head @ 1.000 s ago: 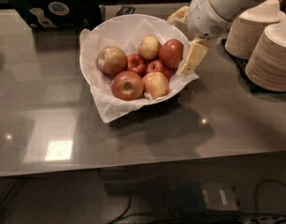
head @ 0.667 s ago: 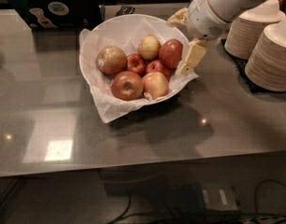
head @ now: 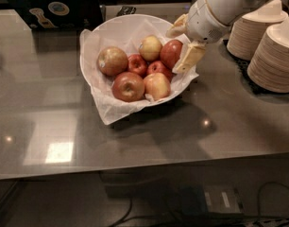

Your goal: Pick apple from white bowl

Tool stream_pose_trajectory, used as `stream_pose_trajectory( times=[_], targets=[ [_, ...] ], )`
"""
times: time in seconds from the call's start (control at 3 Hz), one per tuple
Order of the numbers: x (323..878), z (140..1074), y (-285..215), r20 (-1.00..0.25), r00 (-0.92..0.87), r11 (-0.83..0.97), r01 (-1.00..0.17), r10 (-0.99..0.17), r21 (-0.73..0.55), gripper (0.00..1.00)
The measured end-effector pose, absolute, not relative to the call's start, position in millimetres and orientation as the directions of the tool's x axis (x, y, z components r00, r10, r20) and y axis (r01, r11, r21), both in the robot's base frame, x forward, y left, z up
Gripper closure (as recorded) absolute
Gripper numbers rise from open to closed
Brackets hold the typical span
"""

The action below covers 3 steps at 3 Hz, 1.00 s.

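The white bowl (head: 123, 28), lined with crinkled white paper, stands on the grey counter and holds several apples. The deep red apple (head: 170, 54) lies at the bowl's right side, behind two smaller red apples (head: 137, 63) and next to a yellowish-green apple (head: 150, 47). My gripper (head: 177, 50) reaches in from the upper right over the bowl's right rim. Its tan fingers (head: 189, 57) stand apart, one behind the deep red apple and one in front of it at its right side. The apple rests in the bowl.
Two tall stacks of tan paper bowls (head: 275, 56) stand at the right on a dark mat. A dark box (head: 52, 6) with stickers sits at the back left. The counter's front edge (head: 135, 167) runs below, with cables on the floor.
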<state>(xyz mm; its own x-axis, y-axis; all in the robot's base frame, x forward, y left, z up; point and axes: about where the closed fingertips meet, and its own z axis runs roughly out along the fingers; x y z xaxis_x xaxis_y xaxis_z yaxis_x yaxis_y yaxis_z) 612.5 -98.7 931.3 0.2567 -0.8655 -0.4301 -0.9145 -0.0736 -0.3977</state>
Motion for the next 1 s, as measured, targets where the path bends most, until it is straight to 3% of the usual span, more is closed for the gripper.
stream_pose_trajectory(
  times=[1.0],
  targets=[
    [624.7,912.9,-95.5,-0.438,0.242,-0.073,-0.927,-0.866,-0.367,0.32]
  ],
)
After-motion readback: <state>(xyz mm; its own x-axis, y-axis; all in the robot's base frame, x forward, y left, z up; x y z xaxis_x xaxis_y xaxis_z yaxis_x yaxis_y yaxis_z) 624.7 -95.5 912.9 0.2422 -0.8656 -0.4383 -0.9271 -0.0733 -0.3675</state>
